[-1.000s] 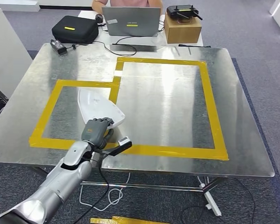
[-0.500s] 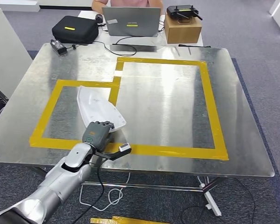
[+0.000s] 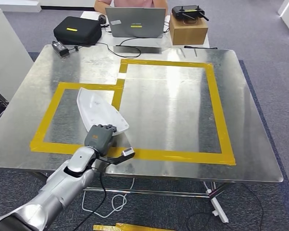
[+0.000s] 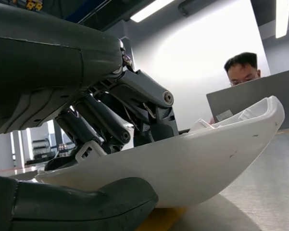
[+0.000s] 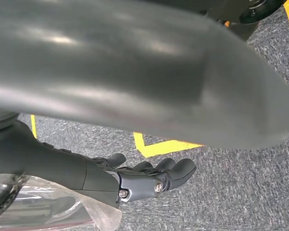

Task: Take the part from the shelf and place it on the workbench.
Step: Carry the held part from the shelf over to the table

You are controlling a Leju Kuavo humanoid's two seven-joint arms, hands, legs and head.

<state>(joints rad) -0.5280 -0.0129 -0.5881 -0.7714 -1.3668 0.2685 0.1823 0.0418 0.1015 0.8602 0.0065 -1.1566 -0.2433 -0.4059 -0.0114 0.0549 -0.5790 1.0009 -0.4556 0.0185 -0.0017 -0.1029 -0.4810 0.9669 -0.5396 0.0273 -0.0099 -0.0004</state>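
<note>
The part (image 3: 99,110) is a white, curved, pointed plastic shell. It lies across the right side of the small yellow-taped rectangle on the steel workbench (image 3: 164,106). My left hand (image 3: 98,138) grips its near end at the front tape line. In the left wrist view the fingers (image 4: 135,96) hook over the rim of the part (image 4: 194,159) and the thumb (image 4: 81,202) lies under it, close above the table. My right hand (image 5: 146,178) hangs over grey carpet, fingers loosely extended and holding nothing.
Behind the workbench stand a laptop (image 3: 135,21) with a person (image 3: 130,4) seated at it, a black case (image 3: 77,30) and a cardboard box (image 3: 188,30) bearing a controller. A power adapter (image 3: 59,46) lies at the bench's back left. A white cabinet (image 3: 5,53) stands left.
The part's far tip has swung slightly left and away from me. My left hand has stayed in about the same place, still gripping it.
</note>
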